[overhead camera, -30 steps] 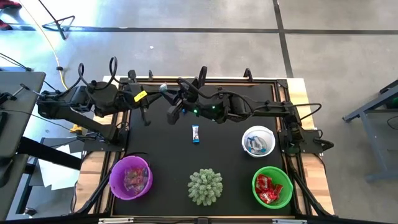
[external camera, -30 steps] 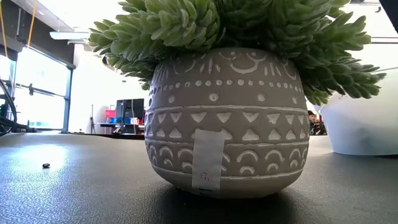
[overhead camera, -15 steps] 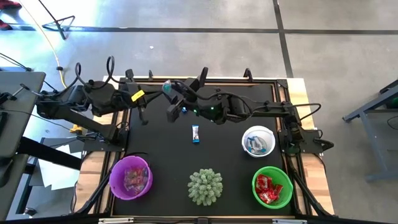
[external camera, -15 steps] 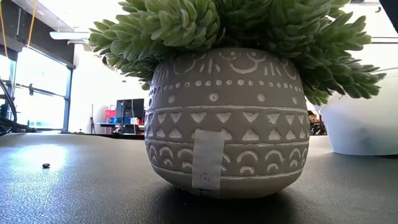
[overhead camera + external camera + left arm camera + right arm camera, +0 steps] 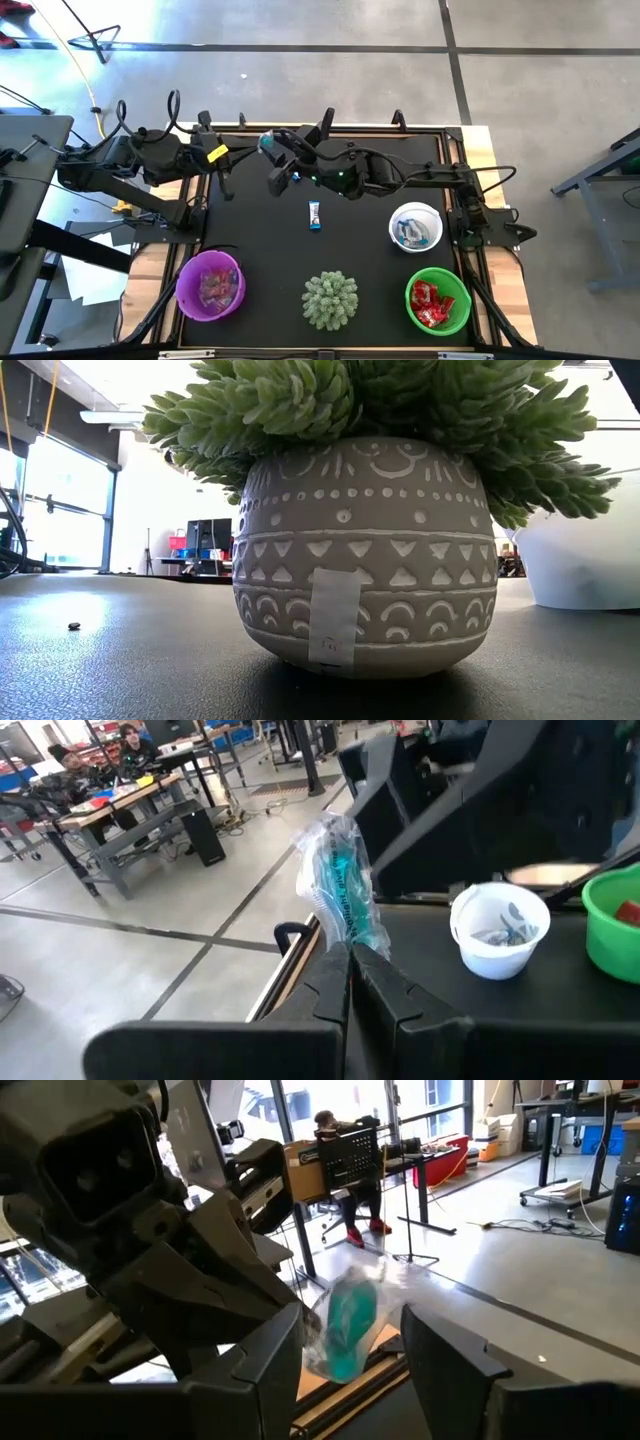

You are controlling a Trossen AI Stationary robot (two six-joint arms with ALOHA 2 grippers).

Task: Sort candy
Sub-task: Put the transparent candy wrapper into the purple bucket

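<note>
Candy in transit: a teal sweet in clear wrapper (image 5: pixel 340 885) is pinched by its lower end in the left pincer (image 5: pixel 350 955), above the far edge of the desk (image 5: pixel 260 240), between the two arms.
Left pincer: closed on the teal sweet; the wrapper stands up from the fingertips.
Right pincer: (image 5: pixel 350 1345) faces the sweet at close range with jaws apart, one finger either side of the wrapper and no visible contact.
Change noted: a second ago the right pincer's jaws stood much narrower; they have since spread wide. In the high view the left arm has drawn slightly back toward its own side, the sweet staying nearly in place.
Meaning for the task: judged a hand-over at its turning point. Custody now lies with the left pincer; which bowl the sweet is bound for cannot be told.
Loose candy: one blue-and-white sweet (image 5: pixel 315 215) lies unsorted mid-desk and another blue one by the right pincer, well apart from every bowl.
Sorted candy: blue-and-white pieces in the white bowl (image 5: pixel 415 226), red pieces in the green bowl (image 5: pixel 437 300), pinkish pieces in the purple bowl (image 5: pixel 210 284).
Other item: potted plant (image 5: pixel 330 299) stands at the near edge between the purple and green bowls; it fills the low view.
Progress: judged near the end, with three sweets outstanding.
</note>
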